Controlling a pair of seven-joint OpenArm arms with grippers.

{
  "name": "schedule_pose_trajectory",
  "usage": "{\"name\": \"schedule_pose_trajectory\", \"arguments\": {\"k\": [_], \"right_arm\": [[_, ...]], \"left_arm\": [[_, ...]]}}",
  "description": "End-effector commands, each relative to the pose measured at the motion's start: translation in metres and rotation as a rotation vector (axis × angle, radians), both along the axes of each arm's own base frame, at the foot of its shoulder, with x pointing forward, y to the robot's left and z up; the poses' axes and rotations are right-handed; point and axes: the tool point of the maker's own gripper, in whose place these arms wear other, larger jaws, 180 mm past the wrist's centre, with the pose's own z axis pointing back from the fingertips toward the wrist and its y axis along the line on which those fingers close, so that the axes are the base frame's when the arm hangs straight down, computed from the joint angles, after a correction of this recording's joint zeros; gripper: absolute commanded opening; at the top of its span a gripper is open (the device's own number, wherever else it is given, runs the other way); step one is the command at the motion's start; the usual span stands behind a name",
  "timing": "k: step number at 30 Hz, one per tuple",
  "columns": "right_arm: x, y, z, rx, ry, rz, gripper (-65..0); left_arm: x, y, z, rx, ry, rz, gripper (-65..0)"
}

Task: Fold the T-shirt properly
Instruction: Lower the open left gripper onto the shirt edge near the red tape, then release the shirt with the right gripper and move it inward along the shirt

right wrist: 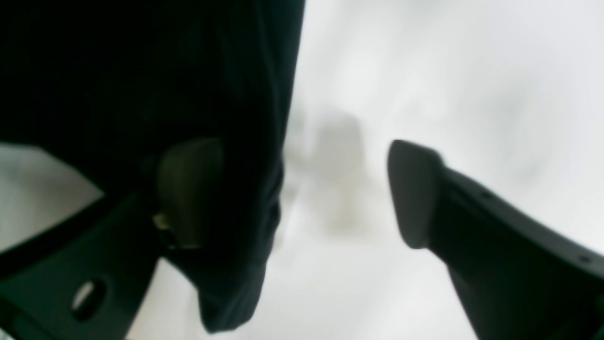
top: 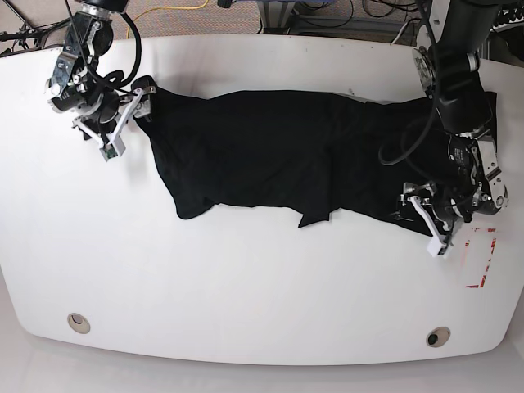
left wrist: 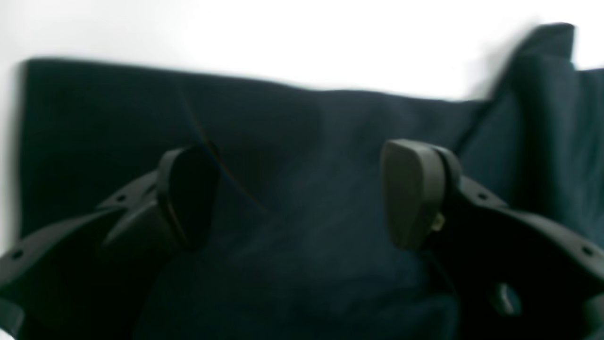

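Two spread hands [top: 127,119] [top: 424,221] over T-shirt [top: 270,155]

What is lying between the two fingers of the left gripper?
Only the T-shirt: the left wrist view shows black cloth across the gap of the open left gripper, nothing pinched.

The T-shirt [top: 270,155] was plain black, without print. The table [top: 246,286] was white. Red line marks [top: 483,262] showed on the table near its edge. Both grippers had white frames with black fingers: left gripper [top: 427,223], right gripper [top: 131,115]. A yellow cable [top: 168,11] lay beyond the table.
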Motion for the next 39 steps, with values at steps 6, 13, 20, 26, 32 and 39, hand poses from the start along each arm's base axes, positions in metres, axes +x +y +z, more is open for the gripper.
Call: {"name": "schedule_pose_trajectory", "arguments": {"k": [6, 13, 20, 26, 32, 39], "right_arm": [[0.023, -0.008, 0.018, -0.018, -0.068, 0.007, -1.2], [0.032, -0.008, 0.022, -0.019, -0.078, 0.010, -3.0], [0.030, -0.005, 0.019, -0.004, -0.073, 0.000, -2.5], [0.038, -0.002, 0.027, 0.007, -0.106, -0.012, -2.4], [0.047, 0.002, 0.034, 0.022, -0.137, -0.029, -2.2], [0.089, 0.026, 0.061, 0.087, -0.239, -0.010, -2.2]], "left_arm": [[0.006, 0.015, 0.015, 0.024, -0.034, 0.022, -19.2], [0.003, 0.021, 0.023, 0.027, -0.045, 0.031, -20.2], [-0.004, 0.036, 0.040, 0.042, -0.074, 0.057, -17.6], [-0.013, 0.065, 0.061, 0.069, -0.114, 0.115, -15.1], [-0.016, 0.082, 0.073, 0.097, -0.141, 0.151, -14.0], [-0.026, 0.107, 0.096, 0.166, -0.183, 0.183, -14.7]]}}
